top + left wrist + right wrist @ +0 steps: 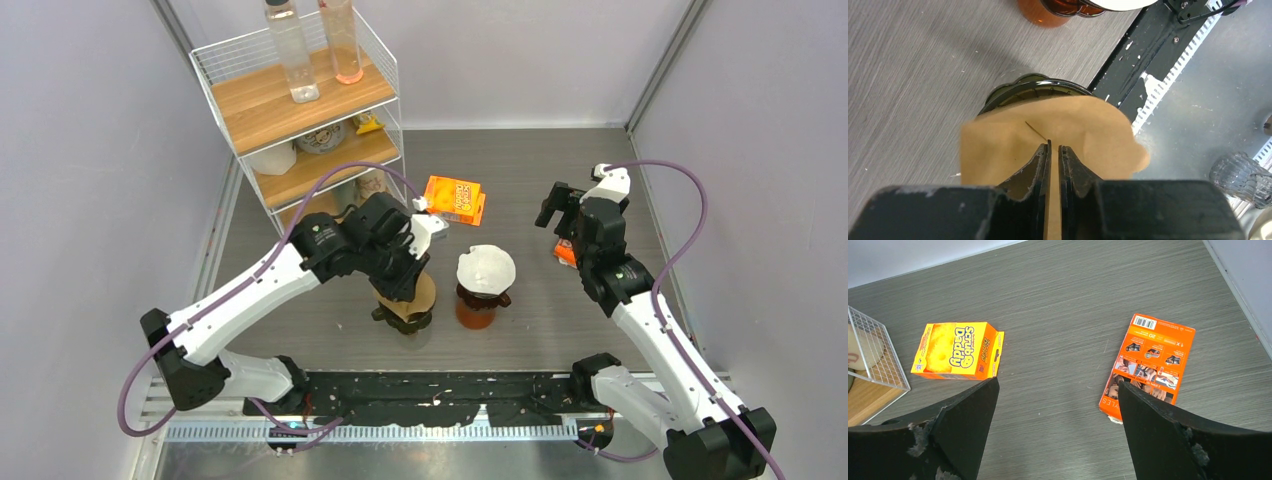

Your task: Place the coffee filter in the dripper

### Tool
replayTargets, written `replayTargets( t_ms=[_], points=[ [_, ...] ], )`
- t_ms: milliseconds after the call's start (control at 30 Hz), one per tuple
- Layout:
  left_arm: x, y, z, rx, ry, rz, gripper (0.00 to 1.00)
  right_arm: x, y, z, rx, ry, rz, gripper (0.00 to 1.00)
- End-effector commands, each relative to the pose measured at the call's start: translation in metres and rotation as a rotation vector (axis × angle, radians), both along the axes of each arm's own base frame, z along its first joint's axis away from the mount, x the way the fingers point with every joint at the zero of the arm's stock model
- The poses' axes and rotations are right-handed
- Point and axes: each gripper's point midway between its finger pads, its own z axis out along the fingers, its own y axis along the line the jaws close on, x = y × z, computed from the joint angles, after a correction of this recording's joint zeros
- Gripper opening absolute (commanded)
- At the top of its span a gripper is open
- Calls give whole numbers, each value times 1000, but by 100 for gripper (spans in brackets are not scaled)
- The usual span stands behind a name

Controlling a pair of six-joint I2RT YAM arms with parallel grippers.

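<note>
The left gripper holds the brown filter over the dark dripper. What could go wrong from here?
The brown filter looks flat, not opened into a cone, and hides only part of the dark dripper; released, it may slide off instead of settling inside.
The left gripper's fingertips are over its middle; the paper might cling and lift out as the gripper retreats.
The amber server with the white filter stands close by; the arm could bump it.

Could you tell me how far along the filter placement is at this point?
Done: the brown filter is over the dark dripper, its lower edge covering the rim. In hand: the left gripper stands with jaws close together over the filter's middle; whether they pinch it is unclear. Left: seating it fully and letting go. The right gripper hangs open, empty.
</note>
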Motion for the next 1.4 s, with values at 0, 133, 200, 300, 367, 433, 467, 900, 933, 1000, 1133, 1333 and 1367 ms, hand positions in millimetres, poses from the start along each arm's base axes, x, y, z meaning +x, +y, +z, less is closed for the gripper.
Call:
replayTargets(
  t_ms=[0, 133, 200, 300, 367, 433, 467, 900, 933, 1000, 1133, 1333, 1367],
  points=[
    [7, -2, 28, -72, -71, 47, 17, 0, -5, 12, -2, -41, -23, 95],
    [12, 3, 16, -12, -67, 72, 15, -1, -7, 13, -3, -46, -28, 95],
    [10, 4, 10, 13, -48, 63, 12, -1, -7, 13, -3, -46, -27, 95],
    [6, 4, 4, 34, -21, 35, 10, -1, -6, 13, -2, -45, -26, 95],
    [3, 3, 3, 33, -8, 18, 10, 0, -6, 13, -3, -46, -27, 95],
    [0, 2, 1, 28, 5, 3, 10, 0, -7, 12, -5, -43, -28, 95],
    [-2, 2, 0, 24, 11, -5, 10, 0, -7, 12, -6, -42, -30, 95],
    [4, 8, -24, 146, -70, 32, 8, 1, -7, 11, -13, -37, -27, 95],
    [5, 9, -26, 156, -73, 36, 8, 1, -7, 11, -13, -38, -26, 95],
    [4, 10, -30, 170, -68, 33, 7, 1, -7, 11, -13, -37, -29, 95],
    [2, 7, -38, 176, -60, 19, 5, 1, -6, 11, -11, -38, -25, 95],
    [0, 3, -44, 163, -50, 10, 5, 0, -7, 11, -11, -36, -25, 95],
    [0, 3, -45, 167, -46, 13, 5, -1, -7, 11, -10, -37, -24, 95]
  ],
)
